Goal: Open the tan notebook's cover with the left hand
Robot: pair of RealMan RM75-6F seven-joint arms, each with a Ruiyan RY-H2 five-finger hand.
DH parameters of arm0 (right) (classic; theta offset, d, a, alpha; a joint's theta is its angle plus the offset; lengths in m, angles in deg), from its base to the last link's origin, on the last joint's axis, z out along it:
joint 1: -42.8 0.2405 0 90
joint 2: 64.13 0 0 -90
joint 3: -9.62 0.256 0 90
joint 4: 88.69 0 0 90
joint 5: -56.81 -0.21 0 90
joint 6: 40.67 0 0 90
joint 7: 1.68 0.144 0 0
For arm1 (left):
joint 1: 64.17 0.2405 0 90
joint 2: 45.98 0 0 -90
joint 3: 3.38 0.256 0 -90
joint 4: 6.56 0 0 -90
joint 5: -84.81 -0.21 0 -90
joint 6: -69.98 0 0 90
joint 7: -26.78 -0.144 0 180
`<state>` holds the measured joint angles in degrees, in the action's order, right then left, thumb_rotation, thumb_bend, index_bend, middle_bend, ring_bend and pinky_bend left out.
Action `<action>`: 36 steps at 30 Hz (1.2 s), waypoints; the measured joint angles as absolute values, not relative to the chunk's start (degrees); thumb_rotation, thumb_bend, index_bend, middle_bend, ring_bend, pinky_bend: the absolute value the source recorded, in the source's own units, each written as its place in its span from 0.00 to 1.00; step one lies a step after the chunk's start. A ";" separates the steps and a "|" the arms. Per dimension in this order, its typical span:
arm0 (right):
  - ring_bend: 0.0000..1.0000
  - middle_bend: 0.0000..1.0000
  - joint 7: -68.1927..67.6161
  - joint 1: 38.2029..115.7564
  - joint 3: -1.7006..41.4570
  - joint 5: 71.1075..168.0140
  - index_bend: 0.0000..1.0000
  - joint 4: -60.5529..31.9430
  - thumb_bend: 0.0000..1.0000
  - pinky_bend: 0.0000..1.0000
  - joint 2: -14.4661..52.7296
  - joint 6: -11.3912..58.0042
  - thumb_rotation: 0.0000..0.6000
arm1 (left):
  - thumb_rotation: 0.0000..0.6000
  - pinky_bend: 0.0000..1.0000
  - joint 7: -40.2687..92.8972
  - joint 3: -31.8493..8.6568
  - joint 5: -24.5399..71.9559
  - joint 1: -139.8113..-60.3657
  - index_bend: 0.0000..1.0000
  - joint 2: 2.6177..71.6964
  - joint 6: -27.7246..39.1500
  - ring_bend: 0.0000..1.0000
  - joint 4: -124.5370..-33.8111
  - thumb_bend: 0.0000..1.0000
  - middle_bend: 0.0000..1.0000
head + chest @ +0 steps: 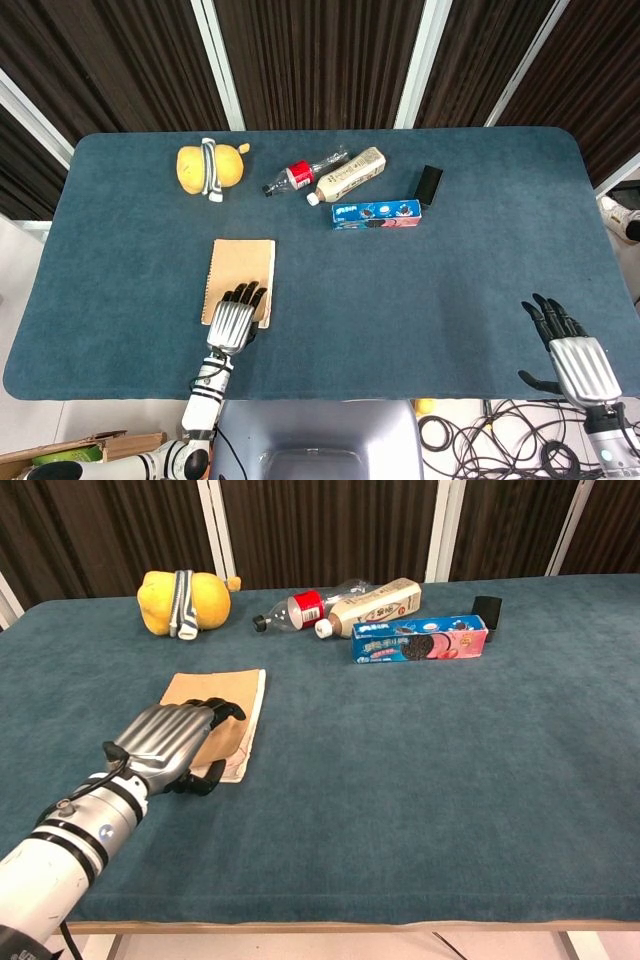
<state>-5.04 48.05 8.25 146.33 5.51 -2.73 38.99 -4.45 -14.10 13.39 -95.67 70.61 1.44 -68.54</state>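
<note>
The tan notebook (241,268) lies closed and flat on the blue table (420,290), left of centre near the front edge. My left hand (233,320) rests palm-down on its near end, fingers (213,711) stretched over the cover. The thumb (200,781) lies against the near edge beside the right corner, where a strip of white page (236,769) shows. In the chest view the same left hand (168,742) covers the near part of the notebook (222,689). My right hand (570,352) hovers open at the front right corner, far from the notebook, holding nothing.
Along the back of the table lie a yellow plush toy (210,167), a clear bottle with a red label (300,174), a beige bottle (350,174), a blue biscuit box (376,213) and a small black box (429,184).
</note>
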 measured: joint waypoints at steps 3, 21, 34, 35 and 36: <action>0.00 0.00 -5.12 48.01 8.31 146.10 0.00 5.55 0.00 0.24 -2.72 38.99 1.00 | 1.00 0.33 -3.57 -14.14 13.02 -95.91 0.35 70.91 1.45 0.18 -67.49 0.53 0.17; 0.00 0.00 -5.57 48.10 8.19 145.91 0.00 5.84 0.00 0.24 -2.85 38.49 1.00 | 1.00 0.51 3.25 -15.32 7.00 -97.18 0.67 74.93 -6.84 0.38 -56.22 0.54 0.42; 0.00 0.00 -5.83 48.42 7.99 145.63 0.00 6.17 0.00 0.24 -3.06 37.45 1.00 | 1.00 0.52 4.96 -19.72 7.07 -95.72 0.68 68.41 -12.83 0.39 -64.85 0.54 0.43; 0.00 0.00 -5.87 48.43 7.96 145.64 0.00 6.18 0.00 0.24 -3.06 37.42 1.00 | 1.00 0.52 5.09 -20.33 7.43 -95.47 0.68 67.54 -13.05 0.39 -65.65 0.54 0.43; 0.00 0.00 -5.99 48.44 7.94 145.64 0.00 6.18 0.00 0.24 -3.06 37.38 1.00 | 1.00 0.52 5.25 -21.20 8.07 -95.15 0.68 66.47 -13.31 0.39 -66.52 0.54 0.43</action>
<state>-5.99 48.44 7.94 145.64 6.18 -3.06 37.38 5.25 -21.20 8.07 -95.15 66.47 -13.31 -66.52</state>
